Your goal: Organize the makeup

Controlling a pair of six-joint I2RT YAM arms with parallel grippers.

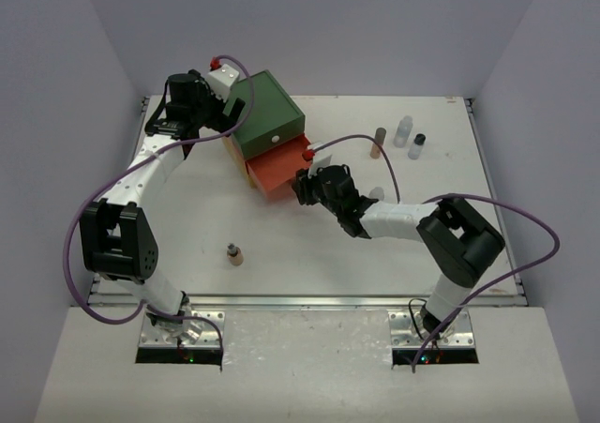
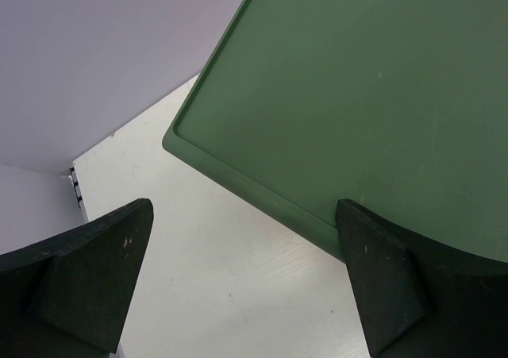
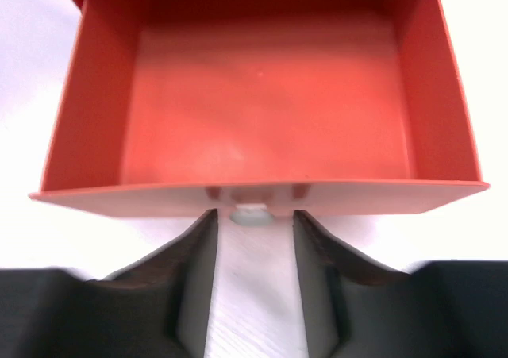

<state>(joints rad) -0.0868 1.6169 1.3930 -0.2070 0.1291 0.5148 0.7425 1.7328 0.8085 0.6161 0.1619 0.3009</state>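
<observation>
The makeup lies scattered on the table: a tan, dark-capped bottle [image 1: 234,254] near the front left, and a tan tube [image 1: 379,143], a clear bottle [image 1: 403,130] and a dark-capped clear bottle [image 1: 417,145] at the back right. The orange drawer [image 3: 262,96] of the green box [image 1: 267,113] is pulled out and has nothing in it. My right gripper [image 3: 254,219] sits at the drawer's front, its fingers slightly apart on either side of the pale knob [image 3: 251,214] without touching it. My left gripper [image 2: 244,215] stands wide open at the box's back left corner [image 2: 182,136], holding nothing.
A small pale bottle [image 1: 377,194] stands right beside my right forearm. The table's back wall is close behind the green box. The orange drawer [image 1: 277,170] juts out toward the middle of the table [image 1: 309,254].
</observation>
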